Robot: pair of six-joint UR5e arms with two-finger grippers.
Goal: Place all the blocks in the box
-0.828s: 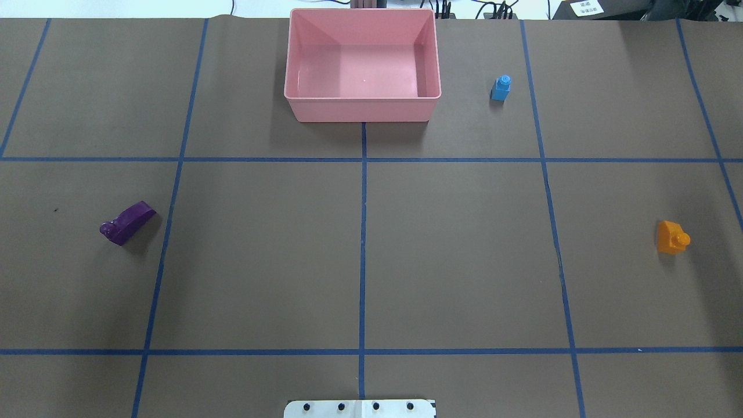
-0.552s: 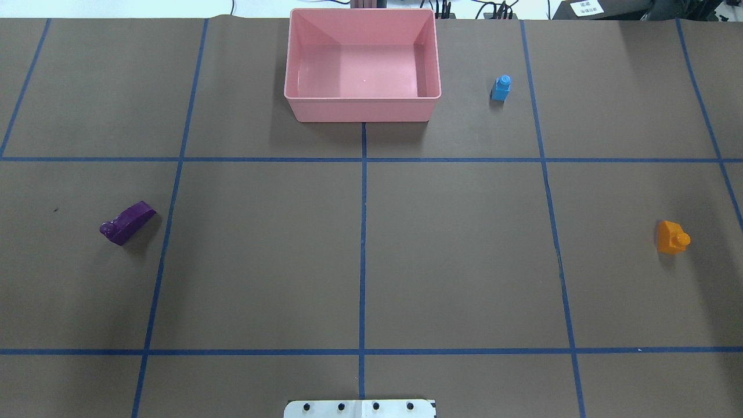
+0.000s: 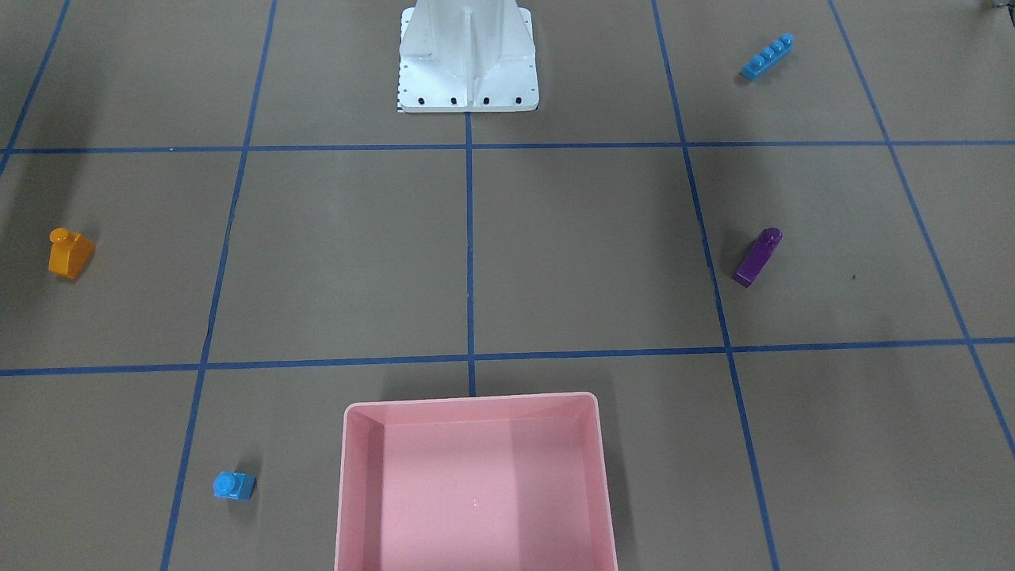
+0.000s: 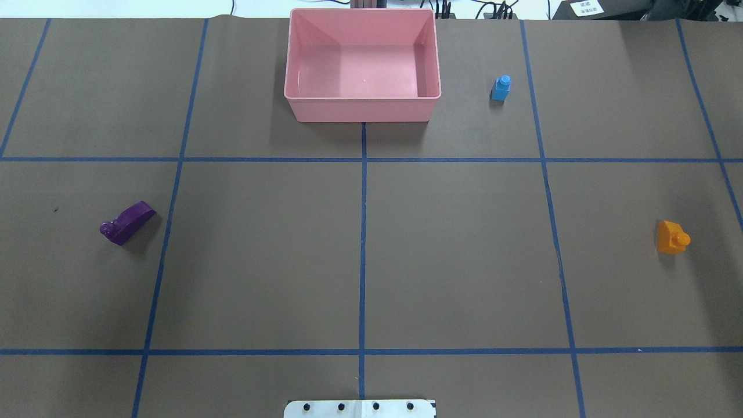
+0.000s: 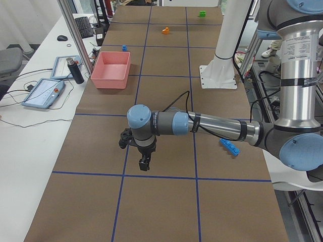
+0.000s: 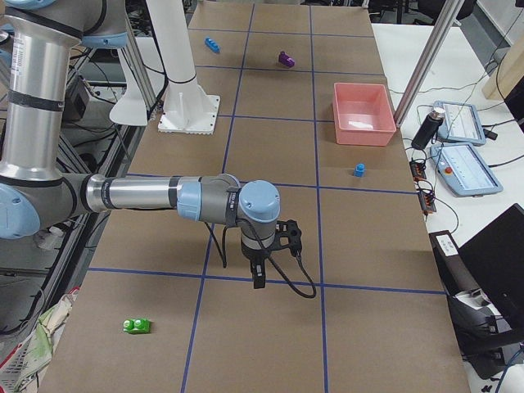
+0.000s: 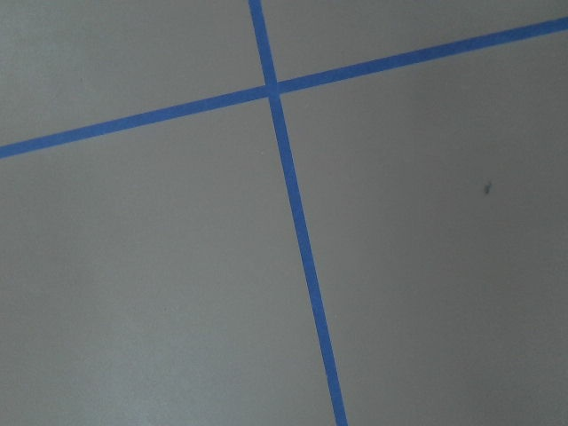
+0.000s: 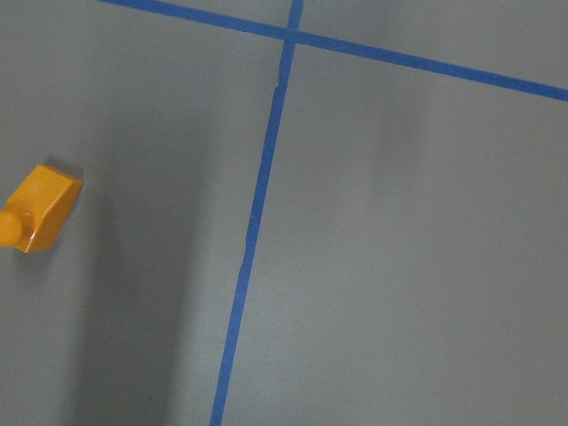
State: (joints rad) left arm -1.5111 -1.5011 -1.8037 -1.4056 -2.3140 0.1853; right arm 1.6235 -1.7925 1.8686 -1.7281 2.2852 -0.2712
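Note:
The pink box (image 4: 362, 110) stands empty at the table's far middle. A small blue cube (image 4: 501, 88) sits just right of it. An orange block (image 4: 672, 238) lies at the far right and shows in the right wrist view (image 8: 40, 209). At the left lies a purple block (image 4: 127, 222). The long blue block (image 3: 767, 56) rests near the robot's left side. A green block (image 6: 137, 326) lies at the table's right end. My left gripper (image 5: 144, 164) and right gripper (image 6: 259, 280) hang over bare table; I cannot tell whether they are open or shut.
The white robot base (image 3: 468, 71) stands at the near middle edge. Blue tape lines (image 4: 363, 232) divide the brown table cover into squares. A side table beyond the box holds tablets (image 5: 43, 93) and a black cylinder (image 5: 75, 72).

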